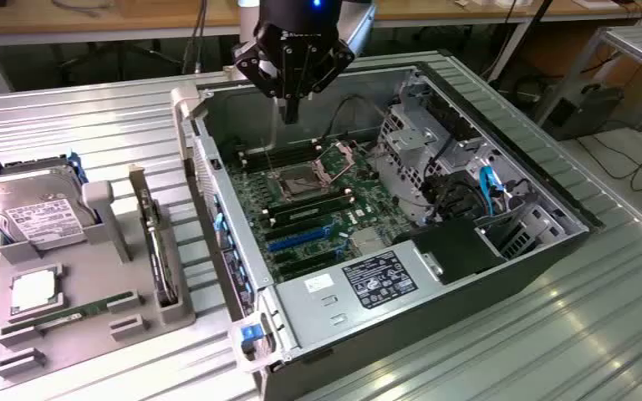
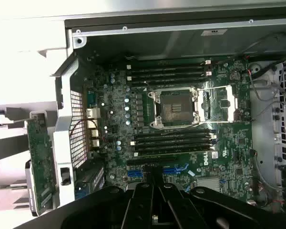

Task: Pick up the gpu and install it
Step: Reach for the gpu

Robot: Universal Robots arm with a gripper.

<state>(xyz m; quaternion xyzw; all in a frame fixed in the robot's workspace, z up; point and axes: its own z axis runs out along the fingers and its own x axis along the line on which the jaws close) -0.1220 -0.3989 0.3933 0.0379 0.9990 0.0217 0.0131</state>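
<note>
Pincer (image 1: pixel 290 117) closed, empty, above motherboard (image 1: pixel 312 219) | gpu (image 1: pixel 158 251) on edge in holder (image 1: pixel 20 364), likely presented for gripping | uninstalled

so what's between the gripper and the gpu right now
In the exterior view, the computer case's pale side wall stands between the gripper and the gpu.
</note>
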